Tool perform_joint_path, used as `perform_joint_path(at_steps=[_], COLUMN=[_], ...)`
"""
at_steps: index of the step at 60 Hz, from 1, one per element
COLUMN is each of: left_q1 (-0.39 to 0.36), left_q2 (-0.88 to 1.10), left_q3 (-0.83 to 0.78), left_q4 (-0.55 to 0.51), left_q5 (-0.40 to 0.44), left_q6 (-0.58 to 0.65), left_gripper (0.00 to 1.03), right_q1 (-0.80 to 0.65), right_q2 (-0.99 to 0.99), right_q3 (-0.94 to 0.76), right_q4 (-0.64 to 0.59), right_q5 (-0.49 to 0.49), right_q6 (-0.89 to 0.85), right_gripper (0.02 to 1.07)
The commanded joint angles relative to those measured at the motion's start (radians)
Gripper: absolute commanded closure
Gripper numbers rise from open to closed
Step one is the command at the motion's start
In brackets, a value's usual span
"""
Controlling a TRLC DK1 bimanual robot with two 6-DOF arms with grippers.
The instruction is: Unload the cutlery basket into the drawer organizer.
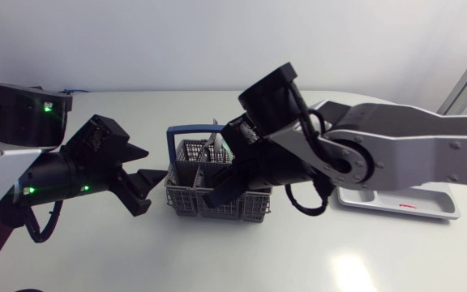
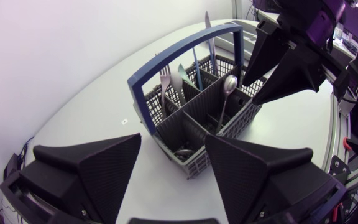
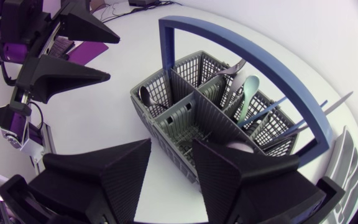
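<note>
Spoons (image 2: 230,83) in basket (image 2: 225,134) — at least 3 — show clearly in wrist views only.

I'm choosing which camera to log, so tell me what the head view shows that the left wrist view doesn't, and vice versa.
Head view only: the flat white plastic drawer organizer beyond the right arm; the left wrist view does not show it clearly. Left wrist view only: a silver metal spoon. Both: the grey mesh cutlery basket with its blue handle, the open left tool beside it and the open right tool close to it.
</note>
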Motion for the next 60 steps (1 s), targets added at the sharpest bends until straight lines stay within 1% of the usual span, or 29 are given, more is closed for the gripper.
perform_joint_path(at_steps=[1, 5, 14, 15, 20, 23, 37, 56, 60], left_q1=[0.051, 0.085, 0.18, 0.18, 0.223, 0.233, 0.235, 0.241, 0.247], left_q2=[-0.017, -0.021, -0.018, -0.018, -0.011, -0.006, 0.019, 0.028, 0.028], left_q3=[-0.036, -0.043, -0.059, -0.059, -0.069, -0.08, -0.108, -0.14, -0.141], left_q4=[-0.001, -0.001, -0.001, -0.001, -0.008, -0.008, -0.001, 0.043, 0.045], left_q5=[0.041, 0.076, 0.19, 0.19, 0.249, 0.266, 0.278, 0.28, 0.283], left_q6=[0.031, 0.037, 0.067, 0.067, 0.093, 0.113, 0.159, 0.169, 0.175], left_gripper=[0.3, 0.3, 0.3, 0.3, 0.3, 0.3, 0.3, 0.3, 0.3], right_q1=[0.017, 0.023, 0.046, 0.046, 0.061, 0.067, 0.083, 0.1, 0.1], right_q2=[0.068, 0.106, 0.201, 0.201, 0.243, 0.267, 0.341, 0.421, 0.43], right_q3=[0.057, 0.093, 0.195, 0.195, 0.235, 0.254, 0.33, 0.382, 0.389], right_q4=[0.012, 0.015, 0.001, 0.001, -0.003, -0.006, -0.023, -0.039, -0.042], right_q5=[0.001, -0.001, -0.007, -0.007, -0.006, -0.006, 0.013, 0.05, 0.059], right_q6=[0.022, 0.024, 0.03, 0.03, 0.039, 0.041, 0.041, 0.039, 0.036], right_gripper=[0.56, 0.56, 0.56, 0.56, 0.56, 0.56, 0.56, 0.57, 0.58])
